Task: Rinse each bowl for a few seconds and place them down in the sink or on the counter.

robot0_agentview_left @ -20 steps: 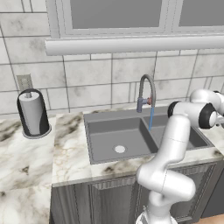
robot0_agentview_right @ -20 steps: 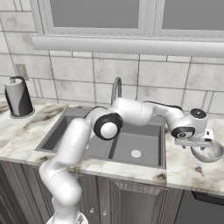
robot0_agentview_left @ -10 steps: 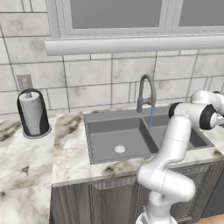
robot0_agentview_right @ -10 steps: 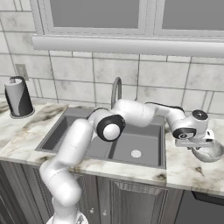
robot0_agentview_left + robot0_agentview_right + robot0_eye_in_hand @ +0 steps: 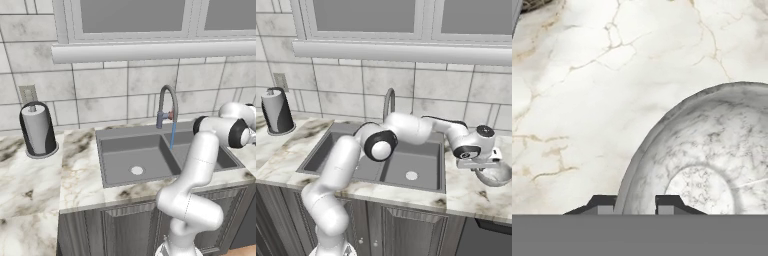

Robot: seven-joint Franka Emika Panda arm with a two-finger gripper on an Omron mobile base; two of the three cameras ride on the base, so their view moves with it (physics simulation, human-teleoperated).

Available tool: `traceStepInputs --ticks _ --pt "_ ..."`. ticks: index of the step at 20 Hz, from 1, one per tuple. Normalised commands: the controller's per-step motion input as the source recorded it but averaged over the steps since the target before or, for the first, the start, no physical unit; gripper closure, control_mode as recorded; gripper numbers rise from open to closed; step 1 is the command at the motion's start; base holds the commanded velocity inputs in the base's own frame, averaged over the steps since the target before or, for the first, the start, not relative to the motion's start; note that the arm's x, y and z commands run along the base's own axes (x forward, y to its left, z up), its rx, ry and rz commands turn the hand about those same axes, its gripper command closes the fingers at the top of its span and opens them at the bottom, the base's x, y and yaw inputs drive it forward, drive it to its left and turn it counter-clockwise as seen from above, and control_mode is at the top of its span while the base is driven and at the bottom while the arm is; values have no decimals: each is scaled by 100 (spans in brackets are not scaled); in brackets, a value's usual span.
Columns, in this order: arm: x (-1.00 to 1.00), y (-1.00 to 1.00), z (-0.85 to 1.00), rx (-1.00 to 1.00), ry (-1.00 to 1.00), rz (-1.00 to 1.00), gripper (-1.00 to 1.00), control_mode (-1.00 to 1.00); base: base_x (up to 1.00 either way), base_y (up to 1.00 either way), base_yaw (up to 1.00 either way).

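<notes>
Grey bowl: your mottled pale grey bowl [image 5: 712, 165] sits upright on the counter [image 5: 587, 100] to the right of the sink [image 5: 406, 165], about midway between the wall and the counter's front edge as the right base view shows it.
Gripper: your gripper [image 5: 636, 204] has its two fingertips drawn narrow on either side of the bowl's rim, one inside the wall and one outside; it looks clamped on that rim.
Grip risk: you hold only a thin curved edge, off to one side of the bowl. Lifted, the bowl could swing down or slip out, and the hard counter is right beneath it.
Edge risk: a drag instead of a clean lift could push the bowl toward the front edge.
Faucet: water is already running from the arched faucet [image 5: 167, 107] into the basin. Carry the bowl too high or too fast and its wall may knock the spout.
Arm: your arm is stretched far right, so expect little spare reach.
Paper towel roll: the paper towel roll [image 5: 36, 129] stands well apart, left of the sink.
</notes>
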Motion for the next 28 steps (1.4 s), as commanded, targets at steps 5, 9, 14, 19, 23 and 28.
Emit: traceStepInputs --ticks 5,9,14,19,23,28 --pt "-16 9 26 -9 -2 18 100 -100 0 0 0" --pt "-7 17 29 -9 -1 19 100 -100 0 0 0" --pt "-10 28 28 -7 1 17 100 -100 0 0 0" --pt "-7 36 22 -5 2 16 100 -100 0 0 0" --pt "-5 36 21 -4 1 16 100 -100 0 0 0" --pt "-5 36 20 -4 0 16 100 -100 0 0 0"
